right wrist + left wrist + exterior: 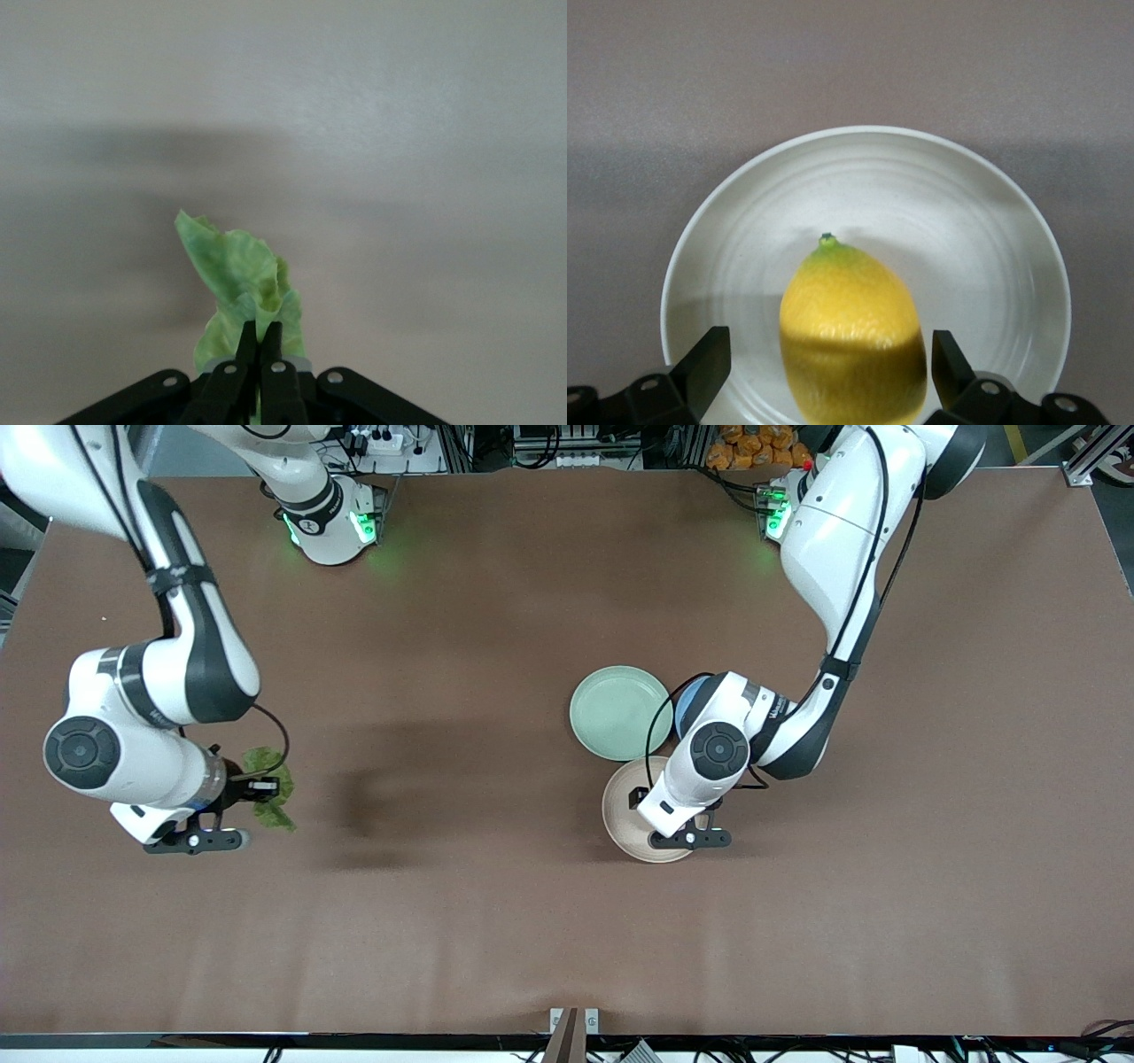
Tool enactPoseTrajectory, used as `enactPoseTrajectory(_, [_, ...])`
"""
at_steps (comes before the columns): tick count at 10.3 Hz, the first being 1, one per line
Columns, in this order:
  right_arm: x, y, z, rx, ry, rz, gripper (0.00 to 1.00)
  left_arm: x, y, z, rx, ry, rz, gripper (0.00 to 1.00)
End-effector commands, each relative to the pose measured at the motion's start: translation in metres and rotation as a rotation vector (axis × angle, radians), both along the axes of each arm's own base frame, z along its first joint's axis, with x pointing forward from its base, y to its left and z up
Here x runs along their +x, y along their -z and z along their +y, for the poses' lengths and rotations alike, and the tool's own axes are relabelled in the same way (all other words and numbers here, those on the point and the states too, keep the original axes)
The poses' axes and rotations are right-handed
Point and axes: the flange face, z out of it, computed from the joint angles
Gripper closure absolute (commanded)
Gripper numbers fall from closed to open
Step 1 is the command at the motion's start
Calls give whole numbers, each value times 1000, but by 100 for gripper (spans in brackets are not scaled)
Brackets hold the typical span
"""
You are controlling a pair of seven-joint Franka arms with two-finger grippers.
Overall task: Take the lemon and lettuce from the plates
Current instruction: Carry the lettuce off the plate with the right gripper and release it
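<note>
From the front view, the right gripper (232,815) hangs over bare table (496,921) at the right arm's end, pinching the lettuce (270,793). The left gripper (684,825) is over the beige-pink plate (625,815); the mint plate (618,713) touches it. No writing can be read.

In the left wrist view, the fingers (709,359) stand wide on both sides of the lemon (850,332), probably ready to squeeze it.

In the right wrist view, the fingers (270,354) are pressed tight on the leaf so it cannot drop.

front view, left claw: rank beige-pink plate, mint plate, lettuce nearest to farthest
1. beige-pink plate: directly under the left claw, which straddles the lemon.
2. mint plate: beside it, farther from the front camera.
3. lettuce: at the right arm's end, pinched in the right claw.
</note>
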Motion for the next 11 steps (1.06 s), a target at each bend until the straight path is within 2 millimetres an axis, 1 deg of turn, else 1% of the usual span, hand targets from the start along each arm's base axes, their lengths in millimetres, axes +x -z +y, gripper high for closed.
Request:
enactPoseTrajectory(1, [-15,58,-1,44,-1,-28,100,-1,3,-10,11,34,-26,0])
enactPoseTrajectory(2, [-16,77,-19,35,18,-26,90,-2,4,-11,12,36,-24,0])
enactPoseTrajectory(3, [-17,82,-26,30,29,-22,1,-3,7,-11,14,36,-20,0])
enactPoseTrajectory(4, [-17,80,-25,29,31,-16,0,-4,7,-13,13,39,-22,0])
enactPoseTrajectory(5, [-15,69,-17,17,23,-31,0,-2,6,-13,8,38,-33,16])
enactPoseTrajectory(6, [-13,46,-12,-12,11,-58,0,-3,7,-14,7,37,-30,75])
enactPoseTrajectory(7, [-13,20,-8,-21,6,-72,0,-4,8,-14,10,30,-28,100])
enactPoseTrajectory(8, [-15,-10,-9,-28,4,-84,0,-3,4,-13,8,19,-34,100])
enactPoseTrajectory(9, [-19,-49,-8,-34,2,-120,0,1,-8,-9,3,-3,-48,100])
enactPoseTrajectory(10, [-28,-88,-7,-44,4,-128,0,5,-18,-6,0,-14,-55,100])
enactPoseTrajectory(11, [-36,-122,-6,-50,5,-141,0,7,-36,-2,2,-25,-57,100])
